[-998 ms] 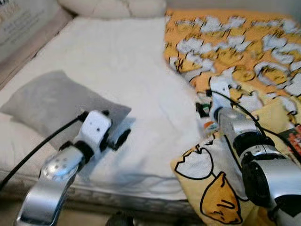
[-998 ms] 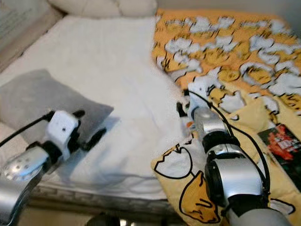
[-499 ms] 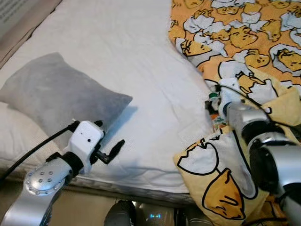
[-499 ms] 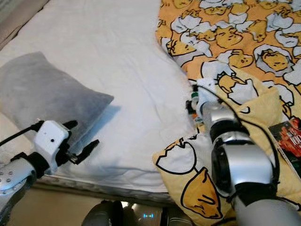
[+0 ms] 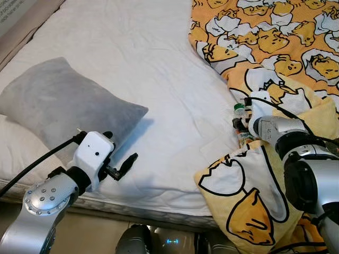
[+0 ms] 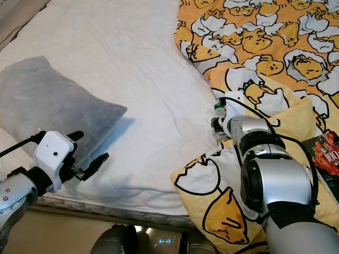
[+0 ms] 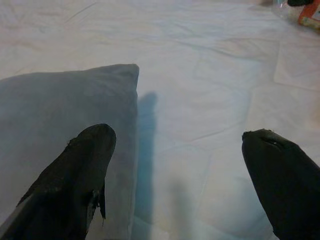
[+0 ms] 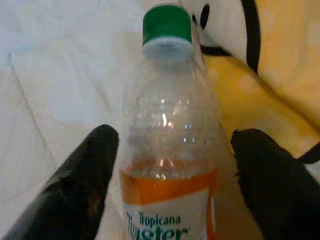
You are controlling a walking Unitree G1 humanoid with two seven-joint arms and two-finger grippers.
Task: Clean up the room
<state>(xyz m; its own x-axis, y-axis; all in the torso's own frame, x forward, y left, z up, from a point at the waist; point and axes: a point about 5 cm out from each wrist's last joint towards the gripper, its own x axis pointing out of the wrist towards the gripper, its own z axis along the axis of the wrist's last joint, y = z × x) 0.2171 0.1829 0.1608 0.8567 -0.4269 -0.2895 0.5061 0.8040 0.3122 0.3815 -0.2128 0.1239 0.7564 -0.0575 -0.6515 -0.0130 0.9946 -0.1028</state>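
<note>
A bed with a white sheet (image 5: 159,79) is seen from above, its near edge running along the bottom of the head views. A grey pillow (image 5: 63,108) lies near the bed's left edge, towards the near side, resting on the white sheet. The far right part of the bed is covered by an orange blanket (image 5: 275,37) printed with white and yellow cartoon egg figures, and a matching yellow cushion (image 5: 241,198) sits at the near right edge. A clear plastic Tropicana Twister bottle (image 8: 170,125), with a green cap (image 8: 166,23) and an orange label, lies on the sheet just beside the blanket's edge, between the blanket and the cushion; in the head views it is seen at the tip of the right arm (image 6: 218,114). The right gripper (image 8: 170,165) is held wide around the bottle, 1 black finger (image 8: 82,175) on each side of it, neither pressed against the plastic, so nothing is grasped. The left gripper (image 5: 117,161) hangs over the near edge of the bed just beside the grey pillow's corner, its 2 fingers (image 7: 80,175) spread apart and released, 1 above the pillow and the other above bare sheet. A dark book or package with red print (image 6: 326,159) lies on the blanket at the bed's right edge.
</note>
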